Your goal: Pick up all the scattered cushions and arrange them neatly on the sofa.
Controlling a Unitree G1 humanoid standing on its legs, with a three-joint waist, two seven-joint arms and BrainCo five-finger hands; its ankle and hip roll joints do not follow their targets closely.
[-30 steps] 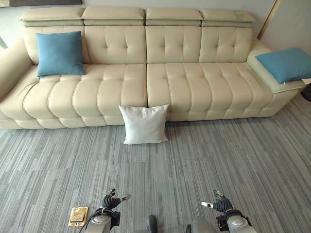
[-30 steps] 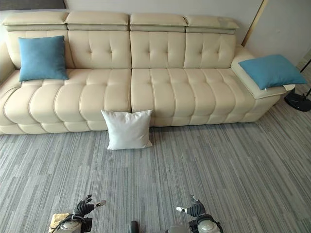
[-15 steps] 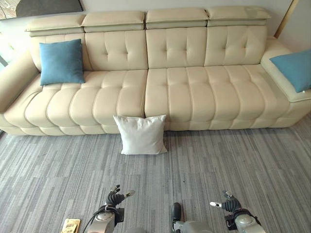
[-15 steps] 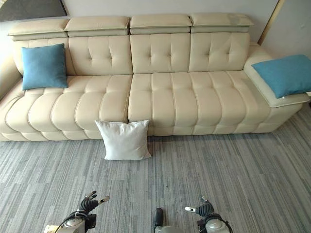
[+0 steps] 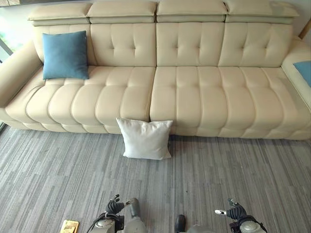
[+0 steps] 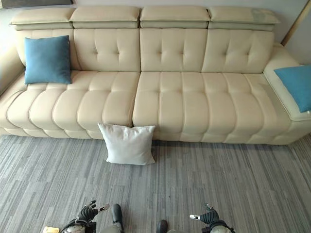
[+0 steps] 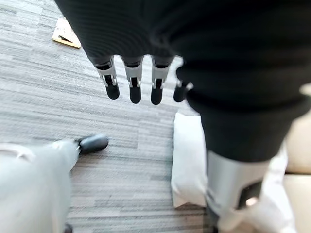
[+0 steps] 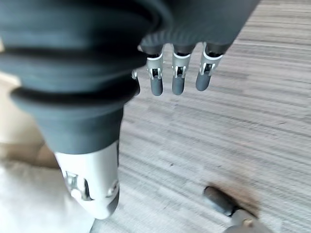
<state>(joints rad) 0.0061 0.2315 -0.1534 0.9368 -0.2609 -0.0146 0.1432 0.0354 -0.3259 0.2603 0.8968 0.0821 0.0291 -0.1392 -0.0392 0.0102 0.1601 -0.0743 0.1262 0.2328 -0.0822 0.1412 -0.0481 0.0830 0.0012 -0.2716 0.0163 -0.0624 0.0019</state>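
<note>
1. The white cushion (image 5: 145, 139) is seen on the carpet, propped against the sofa's (image 5: 194, 92) front edge near its middle.
2. Blue cushions rest at the sofa's left end (image 5: 65, 55) and right armrest (image 6: 297, 85).
3. Both the left robot hand (image 7: 131, 82) and right robot hand (image 8: 177, 73) are held relaxed, empty, well short; the white cushion should be approached squarely and gripped by opposite edges.

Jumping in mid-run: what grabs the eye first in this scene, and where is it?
The long cream sofa spans the far side of the view. A white cushion stands on the grey carpet, leaning against the sofa's front near its middle seam. A blue cushion sits upright at the sofa's left end, and another blue cushion lies on the right armrest; the left hand and right hand hang open and empty.
</note>
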